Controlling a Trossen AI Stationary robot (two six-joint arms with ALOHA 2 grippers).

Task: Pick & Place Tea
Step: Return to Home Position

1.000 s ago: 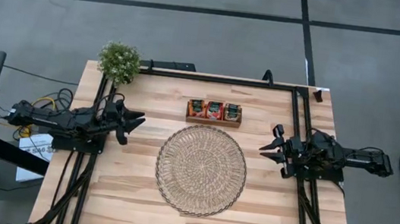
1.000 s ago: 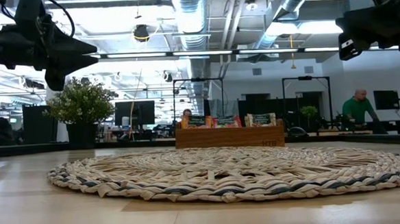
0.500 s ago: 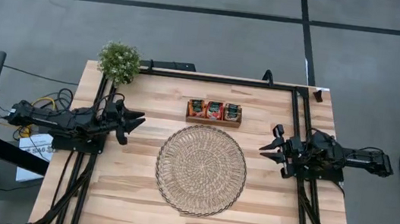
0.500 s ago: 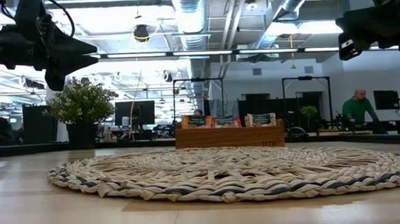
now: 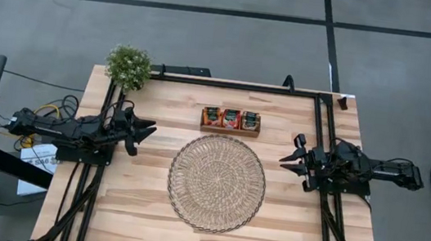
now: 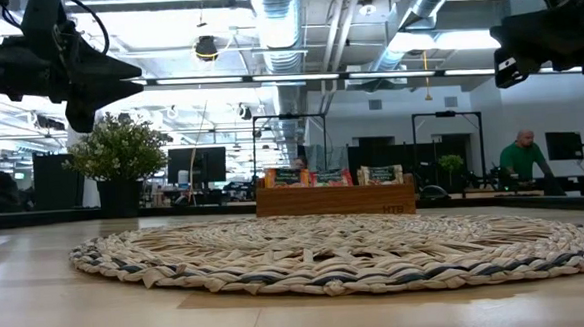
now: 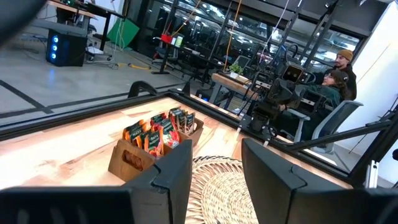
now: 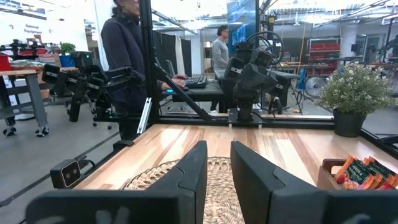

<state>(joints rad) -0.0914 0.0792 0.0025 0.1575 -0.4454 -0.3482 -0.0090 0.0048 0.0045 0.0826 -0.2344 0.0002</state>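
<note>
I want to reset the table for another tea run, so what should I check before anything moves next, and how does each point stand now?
1. Left arm parked at the left edge of the table, jaws open and empty: ok.
2. Right arm parked at the right edge, jaws open and empty: ok.
3. Woven mat bare of sachets: ok.
4. Tea sachets standing in all three sections of the wooden organizer: ok.
5. Every sachet accounted for: cannot tell; they overlap in the organizer.
6. Potted plant upright at the far left corner, apart from both arms: ok.
</note>
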